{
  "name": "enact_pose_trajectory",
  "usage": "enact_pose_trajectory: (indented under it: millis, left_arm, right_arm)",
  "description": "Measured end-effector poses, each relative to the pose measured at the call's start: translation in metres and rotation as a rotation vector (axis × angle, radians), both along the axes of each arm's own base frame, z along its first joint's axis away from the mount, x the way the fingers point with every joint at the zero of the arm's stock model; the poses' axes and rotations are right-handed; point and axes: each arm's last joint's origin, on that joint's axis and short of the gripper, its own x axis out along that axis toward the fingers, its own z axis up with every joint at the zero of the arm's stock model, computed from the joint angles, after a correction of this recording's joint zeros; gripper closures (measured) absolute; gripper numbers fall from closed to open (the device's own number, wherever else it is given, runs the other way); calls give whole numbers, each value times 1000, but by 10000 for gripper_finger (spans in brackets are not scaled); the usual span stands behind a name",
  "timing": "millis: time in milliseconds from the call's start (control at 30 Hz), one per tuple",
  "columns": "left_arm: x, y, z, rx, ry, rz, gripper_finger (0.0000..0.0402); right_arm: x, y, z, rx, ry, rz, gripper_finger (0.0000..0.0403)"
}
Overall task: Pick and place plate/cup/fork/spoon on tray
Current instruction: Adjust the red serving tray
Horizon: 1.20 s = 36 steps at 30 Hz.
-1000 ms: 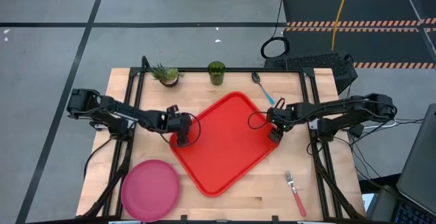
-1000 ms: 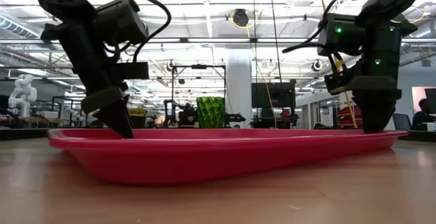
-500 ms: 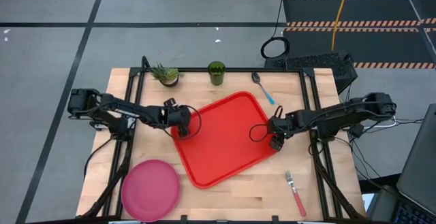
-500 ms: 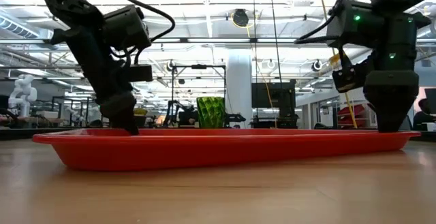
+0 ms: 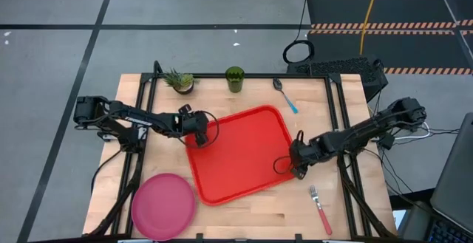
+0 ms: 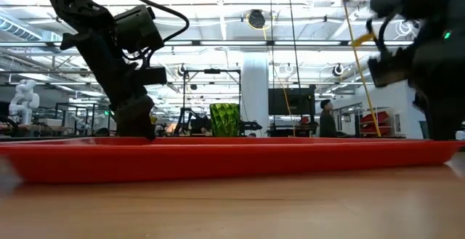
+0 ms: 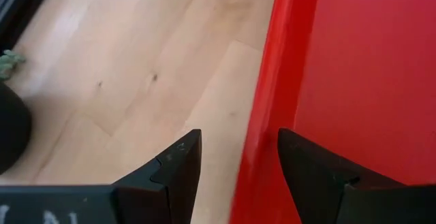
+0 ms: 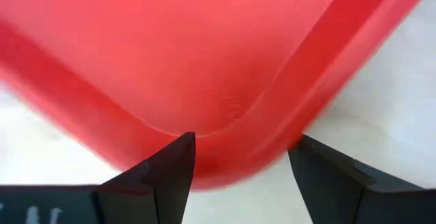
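The red tray (image 5: 240, 154) lies flat on the table's middle. My left gripper (image 5: 196, 137) is open at the tray's far left corner, its fingers on either side of the left rim (image 7: 269, 108). My right gripper (image 5: 297, 168) is open at the tray's near right corner (image 8: 228, 173), which lies between its fingers. The pink plate (image 5: 163, 206) lies at the near left. The green cup (image 5: 235, 79) stands at the far edge, and the blue-handled spoon (image 5: 285, 95) lies to its right. The fork (image 5: 321, 207) lies at the near right. My left gripper points down over the tray's left rim, near the far corner. One finger (image 7: 306, 169) stands inside the tray against the rim's inner wall. The other (image 7: 178, 166) stands outside over bare wood, apart from the rim. The tray rests on the table. My right gripper points down with the tray's rounded near right corner between its fingers. Each finger (image 8: 170, 166) overlaps the rim on one side of the corner. The fingers hide whether they touch it.
A small potted plant (image 5: 179, 80) stands at the far edge, left of the cup. Bare wood shows along the table's near edge between the plate and the fork. In the low view the cup (image 6: 224, 119) shows beyond the tray.
My left gripper has gone toward the table's far edge and my right gripper toward the near edge. The tray has slid on the table with them and turned clockwise as seen from above, from a diamond-like stance to a smaller tilt against the table's edges.
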Motion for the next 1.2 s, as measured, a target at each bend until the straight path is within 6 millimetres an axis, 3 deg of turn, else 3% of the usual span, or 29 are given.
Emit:
enact_pose_trajectory:
  millis: [300, 600, 867, 1200]
  left_arm:
    - [7, -5, 20, -25, -75, -72, 206]
    - [-5, -17, 48, -115, -89, -144, 206]
    - [-20, -39, 46, -288, 6, -164, 206]
    - [-28, -53, 42, -446, 41, -46, 206]
  right_arm:
    - [-9, 2, 1, -125, 60, -34, 179]
    - [-18, -7, 0, -325, 103, -44, 179]
    - [-20, -10, 1, -403, 114, -24, 179]
    - [-14, -22, 9, -433, 119, -37, 179]
